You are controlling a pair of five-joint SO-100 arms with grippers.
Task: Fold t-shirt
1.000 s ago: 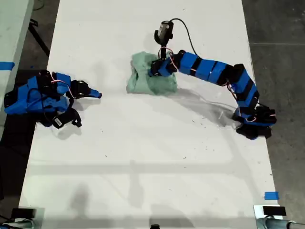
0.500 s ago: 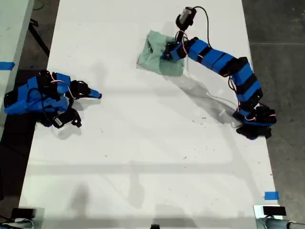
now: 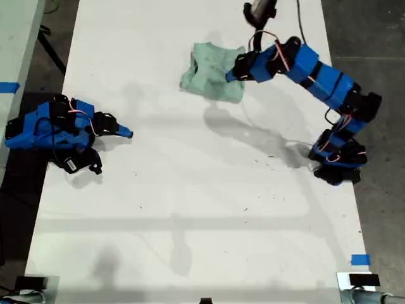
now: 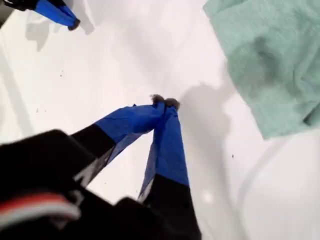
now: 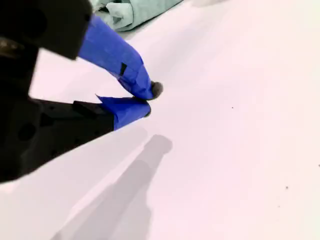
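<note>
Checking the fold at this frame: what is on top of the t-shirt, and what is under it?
Nothing rests on the t-shirt; my first gripper hangs shut beside it. It lies folded in a fairly flat square on the white table; anything beneath its folds is hidden.

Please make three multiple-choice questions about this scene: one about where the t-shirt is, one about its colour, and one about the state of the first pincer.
1. In the exterior view, the t-shirt lies on the table:
A. near the bottom edge
B. near the top edge
C. under the arm at the exterior view's left

2. The t-shirt is:
A. red
B. black
C. pale mint green

3. My first pincer is:
A. wide open
B. shut on the t-shirt
C. shut, holding nothing

Answers: 1 B, the cloth sits high in the exterior view. 2 C, every view shows pale green fabric. 3 C, in the first wrist view the tips meet over bare table beside the cloth.
</note>
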